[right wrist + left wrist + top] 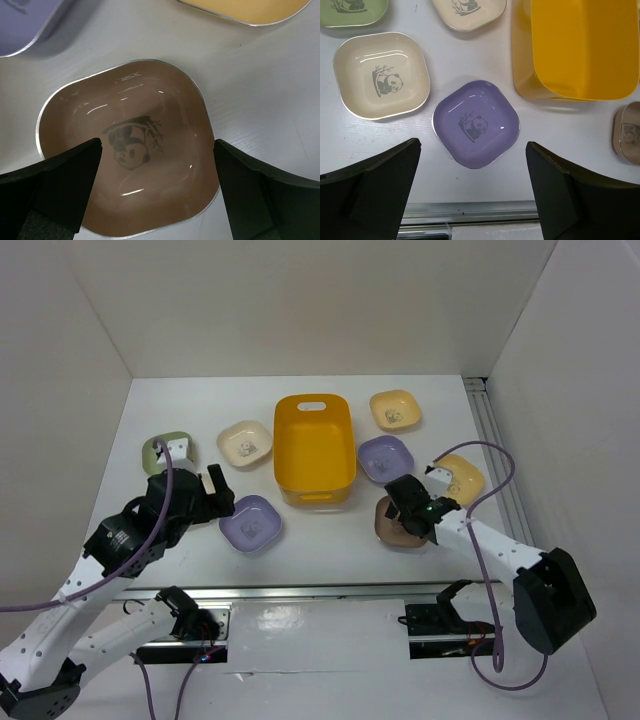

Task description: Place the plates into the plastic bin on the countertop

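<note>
Right claw [157, 150], left claw [472, 147] gaping, empty; brown plate [130, 115] part-hidden; green plate [350, 11] cropped.

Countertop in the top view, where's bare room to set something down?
Bare: back-left corner behind the green plate and cream plate; front gap between the left lilac plate and brown plate, before the plastic bin. Crowded: right of the bin.

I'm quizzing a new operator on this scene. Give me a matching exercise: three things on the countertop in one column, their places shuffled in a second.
1. brown plate
2. plastic bin
3. pale green plate

A. mid-countertop, nothing inside
B. far left, partly hidden by the left arm
C. under the right gripper, its fingers open

Pairs: 1-C, 2-A, 3-B
</note>
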Available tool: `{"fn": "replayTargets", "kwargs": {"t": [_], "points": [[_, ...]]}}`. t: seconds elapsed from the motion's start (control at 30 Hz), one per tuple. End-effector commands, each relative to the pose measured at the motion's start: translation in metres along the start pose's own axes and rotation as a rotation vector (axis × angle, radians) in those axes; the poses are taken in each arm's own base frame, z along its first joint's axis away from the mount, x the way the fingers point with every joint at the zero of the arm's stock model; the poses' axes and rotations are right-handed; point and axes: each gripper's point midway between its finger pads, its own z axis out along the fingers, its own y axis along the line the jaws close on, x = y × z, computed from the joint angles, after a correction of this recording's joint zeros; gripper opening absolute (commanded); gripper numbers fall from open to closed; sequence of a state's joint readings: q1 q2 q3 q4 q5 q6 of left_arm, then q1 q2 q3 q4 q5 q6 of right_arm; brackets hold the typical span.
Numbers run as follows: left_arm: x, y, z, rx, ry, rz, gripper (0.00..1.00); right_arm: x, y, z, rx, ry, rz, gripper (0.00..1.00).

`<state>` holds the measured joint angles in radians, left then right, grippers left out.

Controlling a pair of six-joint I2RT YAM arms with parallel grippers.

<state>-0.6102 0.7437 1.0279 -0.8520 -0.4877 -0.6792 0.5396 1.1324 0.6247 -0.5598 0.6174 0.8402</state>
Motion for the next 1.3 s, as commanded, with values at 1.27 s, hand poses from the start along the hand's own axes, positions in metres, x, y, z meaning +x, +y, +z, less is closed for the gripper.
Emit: {"fn": "replayTargets", "kwargs": {"t": [1.27], "points": [[-0.002, -0.013, -0.001, 0.086, -0.01, 0.033, 1.0, 0.025, -0.028, 0.021, 0.021, -0.014, 0.344, 1.0]]}}
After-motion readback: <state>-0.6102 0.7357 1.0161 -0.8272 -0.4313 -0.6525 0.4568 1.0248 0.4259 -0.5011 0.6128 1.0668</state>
